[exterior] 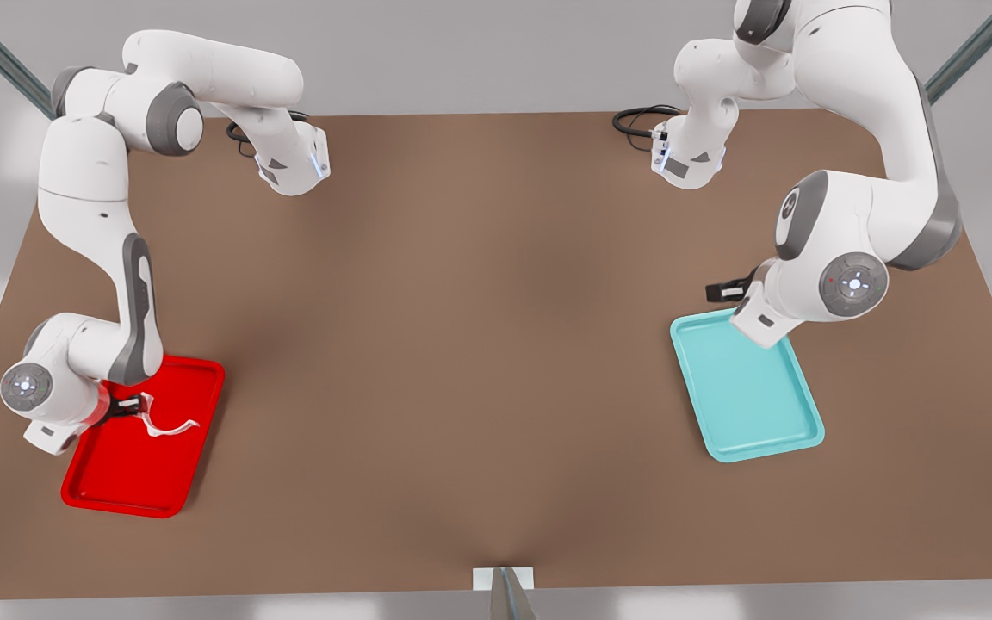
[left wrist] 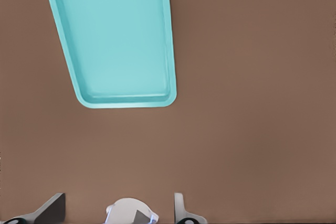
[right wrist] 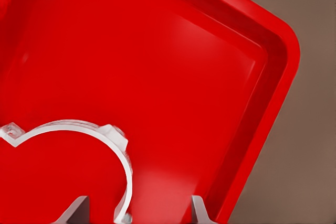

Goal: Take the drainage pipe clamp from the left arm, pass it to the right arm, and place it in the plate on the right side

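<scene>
Hovering over the plate [exterior: 177,478], the right gripper [exterior: 127,406] had its fingers [right wrist: 197,209] spread around the clamp [exterior: 165,422] (resting or hanging, unclear); it could snag. The left gripper [exterior: 724,292], fingers apart, waited near the teal tray [exterior: 784,439].

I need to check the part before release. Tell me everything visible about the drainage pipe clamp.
The drainage pipe clamp is a thin, white, slightly translucent half-ring with short flared tabs at both ends. It sits over the red plate at the front view's left, one end at the right gripper, whose fingers look spread beside it. Whether it rests on the plate floor cannot be told.
</scene>
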